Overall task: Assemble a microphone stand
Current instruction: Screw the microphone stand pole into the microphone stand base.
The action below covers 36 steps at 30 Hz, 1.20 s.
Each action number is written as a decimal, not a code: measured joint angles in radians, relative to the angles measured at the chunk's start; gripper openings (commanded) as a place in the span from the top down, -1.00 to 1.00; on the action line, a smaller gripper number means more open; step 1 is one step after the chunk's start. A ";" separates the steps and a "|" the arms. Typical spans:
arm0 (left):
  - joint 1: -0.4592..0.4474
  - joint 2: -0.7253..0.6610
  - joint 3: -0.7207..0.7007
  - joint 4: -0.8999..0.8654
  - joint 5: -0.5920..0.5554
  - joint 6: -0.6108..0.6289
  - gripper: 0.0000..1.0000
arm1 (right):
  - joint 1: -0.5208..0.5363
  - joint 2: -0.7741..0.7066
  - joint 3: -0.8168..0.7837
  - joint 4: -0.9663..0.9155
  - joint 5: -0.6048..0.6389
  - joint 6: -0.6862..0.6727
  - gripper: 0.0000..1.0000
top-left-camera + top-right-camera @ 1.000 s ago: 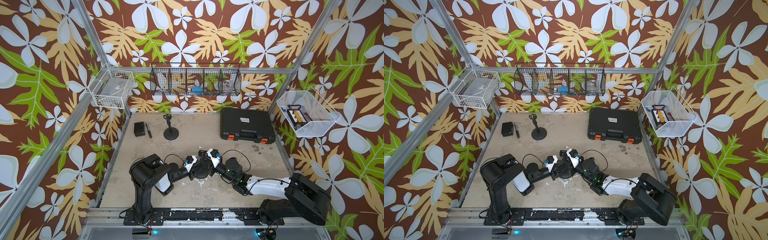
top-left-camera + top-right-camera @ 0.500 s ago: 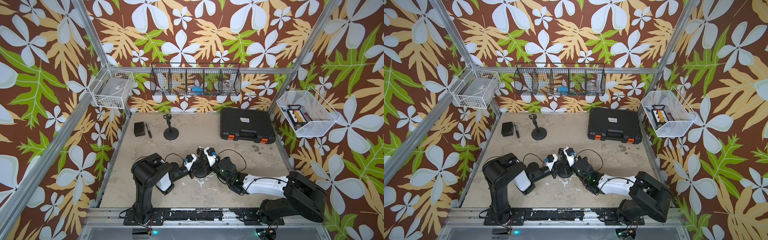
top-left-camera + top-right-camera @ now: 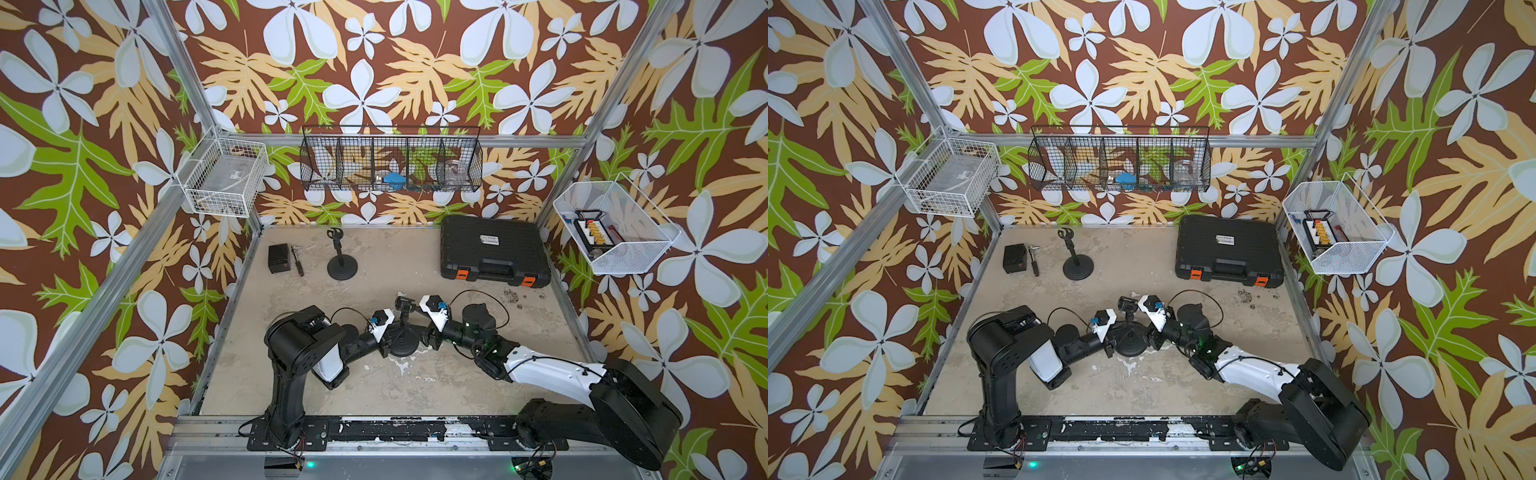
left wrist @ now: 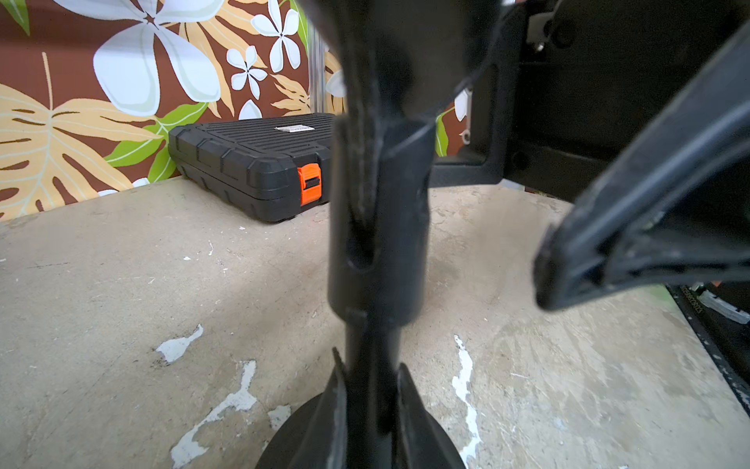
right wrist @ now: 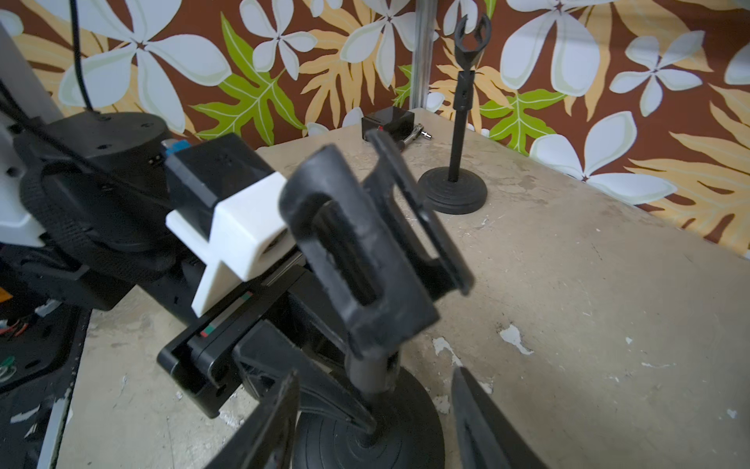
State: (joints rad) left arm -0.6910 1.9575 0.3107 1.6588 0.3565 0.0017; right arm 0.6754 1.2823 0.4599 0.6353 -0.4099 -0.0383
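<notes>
So, table edges: taking 12 o'clock as the back wall in both top views, the table (image 3: pixel 457 395) is walled at 9, 12 and 3 o'clock, with a metal rail along 6 o'clock where both arms are mounted.
Overhanging edges: a white wire basket (image 3: pixel 224 178) hangs at 10 o'clock, a black mesh basket (image 3: pixel 390 160) at 12 and a second white basket (image 3: pixel 615 228) at 3, all above the tabletop.
Back obstacles: a black case (image 3: pixel 494 249) lies at 1 o'clock; a finished stand (image 3: pixel 342 266) stands at 11 o'clock, with a small black box (image 3: pixel 279 258) and a hand tool (image 3: pixel 298 264) just beside it toward 10.
Open room: a bare band runs across the middle between those items and the arms; a bare patch lies at 6 o'clock between the two arm bases.
Microphone stand (image 3: pixel 403 343): near the table's centre, slightly toward 6 o'clock, base on the surface.
Look: all black, with a round ribbed base, a thin pole with a thicker sleeve, and a U-shaped clip on top, tilted in the right wrist view.
Left gripper (image 4: pixel 371 390): reaching in from 8 o'clock, pinching the pole just above the base.
Right gripper (image 5: pixel 377 414): reaching in from 4 o'clock, fingers spread either side of the pole, apart from it.
</notes>
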 measured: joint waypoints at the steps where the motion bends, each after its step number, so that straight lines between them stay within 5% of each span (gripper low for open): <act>1: 0.000 0.003 0.004 0.000 0.002 0.000 1.00 | -0.005 0.005 0.009 -0.010 -0.018 -0.018 -0.06; 7: 0.000 0.024 0.014 0.001 0.014 0.000 1.00 | -0.029 0.063 0.084 -0.067 -0.055 -0.081 -0.05; 18: 0.002 0.047 0.031 0.003 0.021 -0.004 0.97 | -0.032 0.148 0.143 -0.069 -0.114 -0.054 1.00; 21: 0.002 0.048 0.033 0.003 0.019 -0.005 0.73 | -0.031 0.153 0.116 -0.008 -0.104 -0.025 1.00; 25: 0.000 0.057 0.038 0.000 0.019 -0.009 0.48 | 0.016 0.151 0.041 0.135 0.033 0.034 1.00; 36: -0.002 0.034 0.030 -0.031 0.015 -0.023 0.43 | 0.252 0.215 -0.036 0.375 0.588 0.166 1.00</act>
State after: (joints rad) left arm -0.6926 1.9911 0.3408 1.6276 0.3714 -0.0208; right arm 0.9276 1.4971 0.4236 1.0103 0.1783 0.1276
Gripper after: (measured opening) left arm 0.287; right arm 0.232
